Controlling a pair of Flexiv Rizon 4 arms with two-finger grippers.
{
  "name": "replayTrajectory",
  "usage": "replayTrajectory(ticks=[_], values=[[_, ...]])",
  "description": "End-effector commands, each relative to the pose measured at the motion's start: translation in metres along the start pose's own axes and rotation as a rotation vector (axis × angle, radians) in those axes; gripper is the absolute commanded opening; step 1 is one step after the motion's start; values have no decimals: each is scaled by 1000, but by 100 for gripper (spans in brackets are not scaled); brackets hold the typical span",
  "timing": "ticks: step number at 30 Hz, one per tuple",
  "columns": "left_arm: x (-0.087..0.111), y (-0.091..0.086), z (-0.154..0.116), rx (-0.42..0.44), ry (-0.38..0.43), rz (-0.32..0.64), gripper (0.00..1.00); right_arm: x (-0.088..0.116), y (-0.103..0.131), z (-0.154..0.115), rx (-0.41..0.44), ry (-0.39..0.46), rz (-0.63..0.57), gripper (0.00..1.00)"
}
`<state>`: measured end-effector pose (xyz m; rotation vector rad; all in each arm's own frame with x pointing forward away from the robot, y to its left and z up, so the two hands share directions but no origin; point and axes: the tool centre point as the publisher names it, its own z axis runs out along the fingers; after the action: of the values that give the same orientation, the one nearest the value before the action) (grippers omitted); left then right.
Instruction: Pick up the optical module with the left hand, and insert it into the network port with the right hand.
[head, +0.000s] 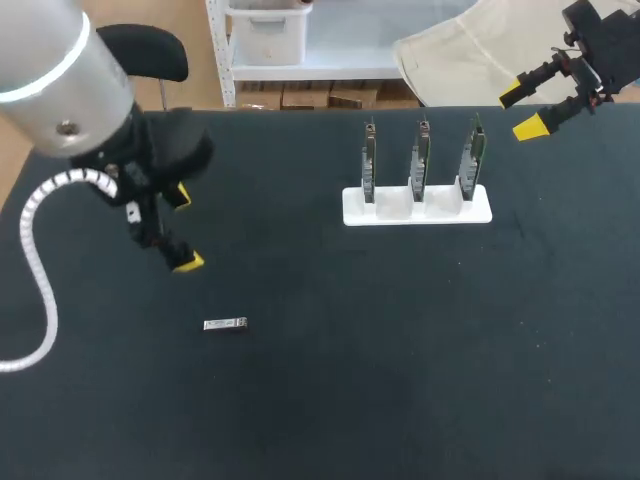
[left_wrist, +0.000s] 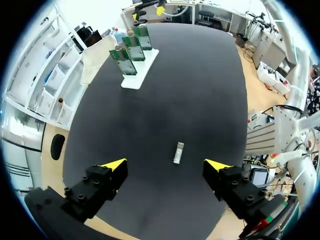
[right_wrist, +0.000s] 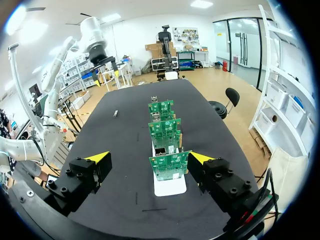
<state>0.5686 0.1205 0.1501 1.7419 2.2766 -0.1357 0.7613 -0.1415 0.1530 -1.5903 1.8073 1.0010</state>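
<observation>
**Pickup not yet begun**

A small silvery bar, the optical module (head: 225, 324), lies flat on the matte black worktop (head: 400, 380) near the left tool (head: 184, 229), which gapes wide and empty. The right tool (head: 520, 110), likewise wide and empty, hovers by three upright green circuit boards (head: 422, 160) in a white rack (head: 417, 212). The slim, smooth module could skid or twist if pinched off-centre.

Right gripper (right_wrist: 149, 157) hung over the black table (right_wrist: 120, 165), fingers spread wide. Three green boards (right_wrist: 165, 127) stood upright in a row on a white stand (right_wrist: 170, 189). The nearest board (right_wrist: 169, 166) sat beyond the yellow tips, untouched. A small silver optical module (right_wrist: 115, 114) lay flat, well apart from the stand.
</observation>
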Motion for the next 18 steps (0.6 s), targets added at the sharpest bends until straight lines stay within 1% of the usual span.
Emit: replayTrajectory(ticks=[1, 2, 3, 5, 7, 9, 11, 13, 16, 18], values=[[11, -15, 6, -21, -6, 29, 100, 0, 1, 0, 3, 1, 0, 100], [11, -18, 10, -26, 15, 57, 100, 0, 1, 0, 3, 1, 0, 100], [12, -21, 15, -25, 17, 74, 100, 0, 1, 0, 3, 1, 0, 100], [15, -24, 25, -4, 54, 90, 100, 0, 1, 0, 3, 1, 0, 100], [17, -26, 32, 7, 68, 103, 100, 0, 1, 0, 3, 1, 0, 100], [19, -25, 37, 21, 74, 92, 100, 0, 1, 0, 3, 1, 0, 100], [22, -24, 42, 34, 105, 85, 100, 0, 1, 0, 3, 1, 0, 100], [24, -23, 46, 39, 106, 76, 100, 0, 1, 0, 3, 1, 0, 100], [30, -23, 55, 58, 131, 70, 100, 0, 1, 0, 3, 1, 0, 100], [33, -24, 61, 68, 122, 62, 100, 0, 1, 0, 3, 1, 0, 100]])
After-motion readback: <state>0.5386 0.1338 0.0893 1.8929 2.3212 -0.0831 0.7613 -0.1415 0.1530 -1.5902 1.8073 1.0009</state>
